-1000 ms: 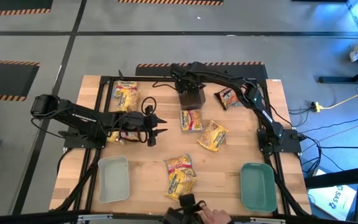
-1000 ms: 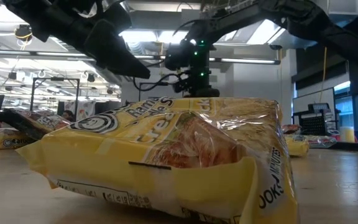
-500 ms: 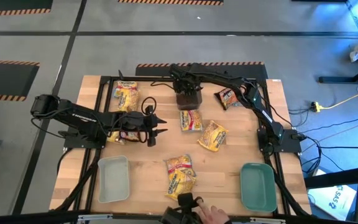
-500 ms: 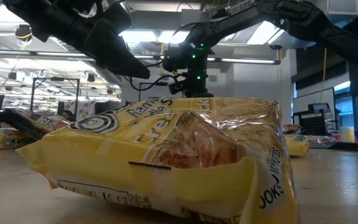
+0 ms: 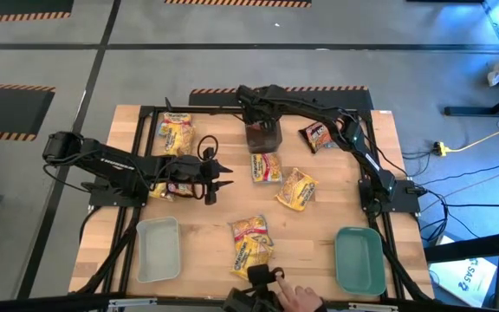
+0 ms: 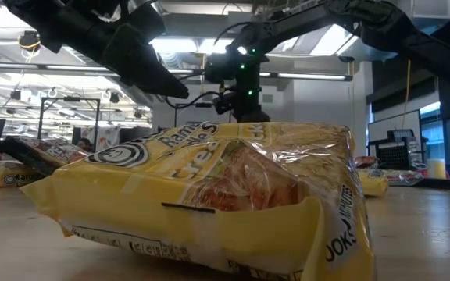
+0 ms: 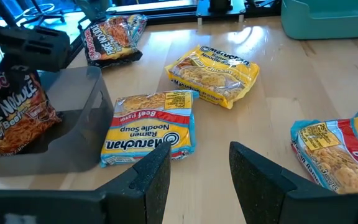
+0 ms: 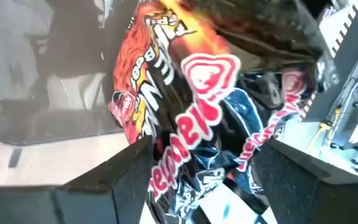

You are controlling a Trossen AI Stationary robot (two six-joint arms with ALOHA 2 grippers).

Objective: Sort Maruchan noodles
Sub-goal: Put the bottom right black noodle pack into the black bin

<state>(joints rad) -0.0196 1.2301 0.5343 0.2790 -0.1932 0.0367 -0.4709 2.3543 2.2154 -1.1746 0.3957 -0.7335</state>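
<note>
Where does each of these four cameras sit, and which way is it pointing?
High view: overhead, straight down on the table, both arms and a person's hand.
Low view: at tabletop height, level across a yellow noodle packet; arms overhead.
Left wrist view: on the left arm, past the left end effector, open and empty, toward a yellow-and-blue packet.
Right wrist view: on the right arm, right end effector around a dark packet.
Shared: the grey bin.

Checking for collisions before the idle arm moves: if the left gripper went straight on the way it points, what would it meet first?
Probably the plain yellow Maruchan ramen packet, lying flat on the table farther ahead of the open left gripper. The dark grey plastic bin sits beside that line; depth is uncertain.
</note>
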